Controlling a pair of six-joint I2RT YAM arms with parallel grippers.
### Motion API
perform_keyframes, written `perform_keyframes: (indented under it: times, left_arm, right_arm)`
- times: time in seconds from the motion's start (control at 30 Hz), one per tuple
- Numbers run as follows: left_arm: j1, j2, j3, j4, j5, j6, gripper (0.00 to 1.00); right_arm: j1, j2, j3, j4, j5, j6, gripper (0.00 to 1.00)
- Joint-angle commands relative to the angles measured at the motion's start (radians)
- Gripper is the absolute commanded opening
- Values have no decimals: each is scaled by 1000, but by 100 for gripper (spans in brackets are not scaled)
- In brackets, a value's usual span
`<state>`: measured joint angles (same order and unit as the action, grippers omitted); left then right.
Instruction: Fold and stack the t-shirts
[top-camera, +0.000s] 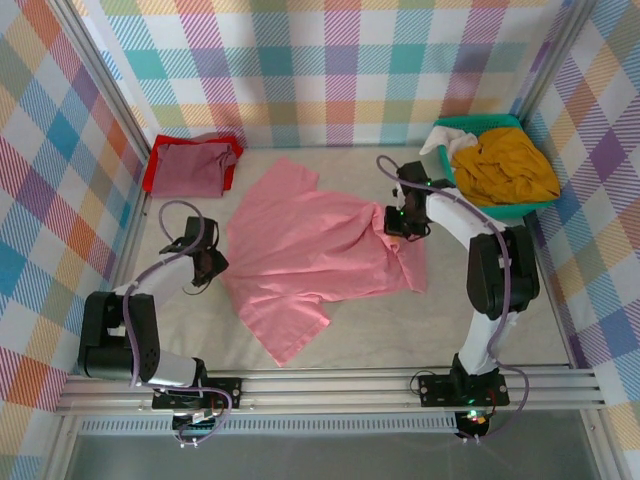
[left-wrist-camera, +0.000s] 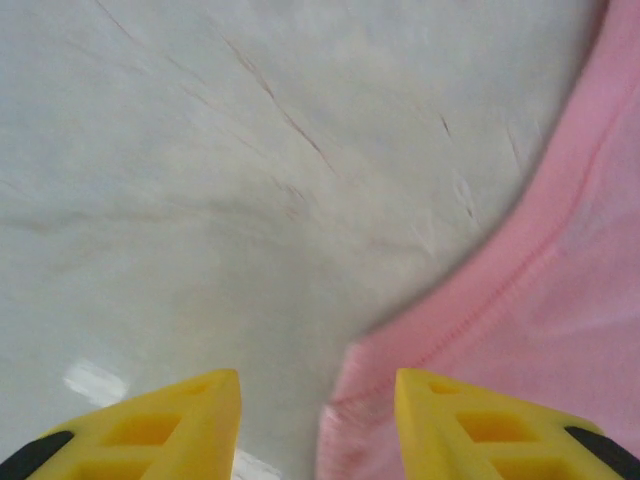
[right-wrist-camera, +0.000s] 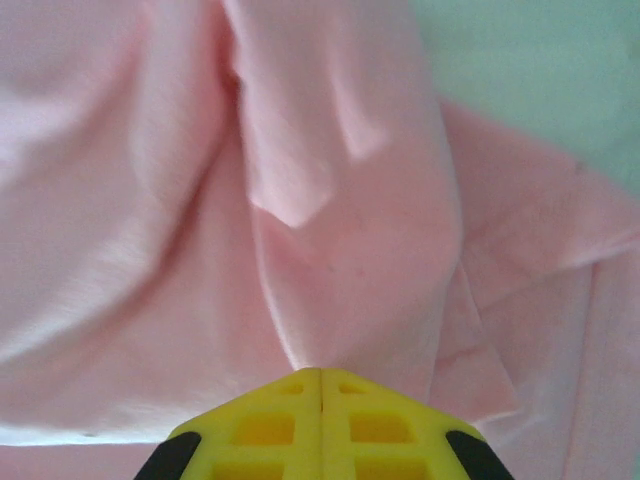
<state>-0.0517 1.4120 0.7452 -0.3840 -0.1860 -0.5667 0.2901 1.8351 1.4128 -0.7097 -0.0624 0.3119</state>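
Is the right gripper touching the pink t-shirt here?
Touching. In the right wrist view the right gripper is shut and a fold of the pink t-shirt runs taut straight into its closed fingertips.

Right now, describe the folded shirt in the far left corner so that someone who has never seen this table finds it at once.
Go to the table and its far left corner. A small stack lies there: the dull maroon t-shirt, folded, on a red t-shirt whose edges peek out. It is darker and more compact than the salmon-pink t-shirt spread mid-table.
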Motion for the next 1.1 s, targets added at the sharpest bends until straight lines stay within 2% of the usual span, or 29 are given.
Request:
perform_keyframes:
  times: [0.0, 0.1, 0.27, 0.43, 0.5, 0.6, 0.63, 0.67, 0.7, 0.8, 0.83, 0.9, 0.93, 0.97, 1.07]
  left_arm:
    - [13, -1, 35, -39, -44, 66, 47]
    - [13, -4, 40, -24, -21, 71, 47]
    - [13, -12, 32, -18, 3, 73, 48]
    - [13, -48, 26, -40, 14, 79, 50]
    - [13, -74, 17, -38, 29, 78, 51]
    - [12, -108, 8, -32, 63, 67, 53]
    - [12, -116, 7, -34, 76, 62, 55]
    - [10, -122, 8, -39, 86, 60, 56]
    - [8, -130, 12, -48, 104, 59, 57]
    - [-2, -168, 19, -113, 155, 50, 59]
    - [-9, -192, 14, -138, 184, 41, 60]
    - [-35, -249, -17, -170, 241, 10, 63]
    - [-61, -278, -36, -188, 258, -14, 64]
    - [-86, -296, -51, -207, 274, -37, 66]
    - [-184, -310, -80, -277, 298, -103, 67]
  right_arm:
    - [-4, -19, 68, -15, -20, 30, 0]
    - [-16, 16, 173, -65, -2, 41, 0]
    - [-80, 93, 364, -158, 216, 53, 0]
    - [-125, 215, 564, -157, 414, -12, 0]
    - [-135, 279, 646, -105, 404, -76, 0]
    - [-137, 430, 877, -117, 368, -155, 0]
    - [-137, 488, 976, -134, 359, -165, 9]
    - [-138, 546, 1071, -162, 353, -171, 27]
    - [-138, 610, 1191, -203, 345, -182, 34]
    - [-138, 720, 1494, -378, 309, -158, 36]
    - [-137, 707, 1522, -437, 278, -138, 36]
    - [-123, 610, 1434, -510, 225, -97, 38]
    - [-104, 530, 1299, -504, 203, -93, 41]
    - [-81, 435, 1132, -459, 197, -98, 43]
    - [13, 71, 475, -103, 172, -84, 53]
